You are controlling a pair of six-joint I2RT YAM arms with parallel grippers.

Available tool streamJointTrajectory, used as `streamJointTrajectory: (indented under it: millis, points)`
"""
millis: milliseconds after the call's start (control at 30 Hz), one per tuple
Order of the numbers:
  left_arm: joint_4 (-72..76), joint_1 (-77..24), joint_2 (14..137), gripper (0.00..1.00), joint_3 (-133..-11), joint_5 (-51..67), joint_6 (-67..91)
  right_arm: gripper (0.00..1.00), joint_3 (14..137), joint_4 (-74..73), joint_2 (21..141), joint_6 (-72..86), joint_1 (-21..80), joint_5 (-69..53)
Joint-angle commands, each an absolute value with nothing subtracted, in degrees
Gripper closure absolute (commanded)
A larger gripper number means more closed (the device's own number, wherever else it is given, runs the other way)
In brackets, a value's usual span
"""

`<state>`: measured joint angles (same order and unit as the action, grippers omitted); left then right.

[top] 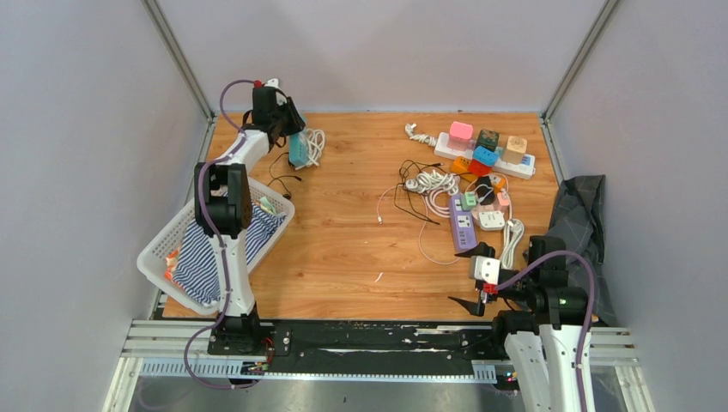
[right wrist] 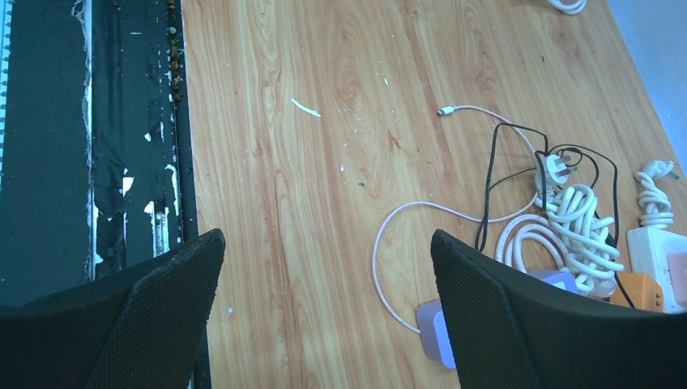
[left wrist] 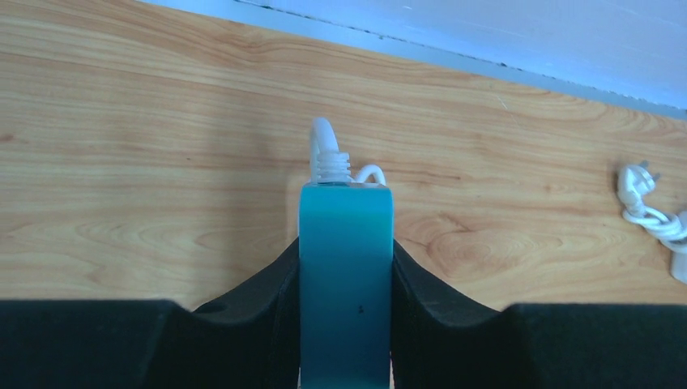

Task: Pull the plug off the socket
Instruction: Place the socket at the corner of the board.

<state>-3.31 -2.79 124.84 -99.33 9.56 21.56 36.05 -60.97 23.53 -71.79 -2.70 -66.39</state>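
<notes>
Wooden table (top: 343, 257) inside grey-walled enclosure, surveyed from above.

Left gripper (top: 294, 142) at 11 o'clock, close to far edge. Fingers (left wrist: 267, 316) clamped on both flanks of teal socket block (left wrist: 347, 227); block seemingly raised clear of the wood. White cord (left wrist: 322, 138) leaves block's far end through ribbed collar; coil of same lies just beside block, toward its 3 o'clock in top view.

Right gripper (top: 474, 279) at 5 o'clock, near front edge. Fingers (right wrist: 502, 316) spread wide apart, wood, a loop of white cable and one end of purple strip between.

Purple power strip (top: 462, 225) just beyond right gripper, at its 12 o'clock, with tangled cables (top: 433, 184) alongside. White power strip (top: 515, 166) at 1 o'clock, loaded with coloured adapters.

White basket (top: 159, 245) at 9 o'clock, overhanging left edge, containing striped cloth (top: 202, 257). Dark cloth (top: 584, 215) bunched at 3 o'clock against right wall.
</notes>
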Motion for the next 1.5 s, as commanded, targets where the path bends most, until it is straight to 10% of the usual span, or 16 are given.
streamJointTrajectory:
  millis: [0, 167, 433, 1067, 1467]
  points:
    - [-5.1, -2.2, 126.1, 0.61, -102.6, 4.1, 22.0, 0.02, 35.5, -60.8, 24.1, -71.2, -3.7, -66.1]
    - [-0.5, -2.2, 123.1, 0.14, -97.1, -1.3, 25.0, 0.02, 35.6, -61.0, 25.0, -71.1, -3.9, -65.7]
    - [-0.4, -2.1, 121.3, 0.02, -96.0, -1.9, 29.9, 0.03, 35.7, -60.9, 25.9, -71.1, -4.0, -65.5]
    - [-7.3, -2.2, 109.0, 0.0, -91.5, -8.5, 34.1, 0.03, 35.6, -60.9, 24.9, -71.1, -4.1, -65.6]
    - [-3.9, -2.2, 104.3, 0.0, -88.0, 9.7, 33.6, 0.03, 35.6, -60.7, 24.6, -71.0, -4.3, -65.6]
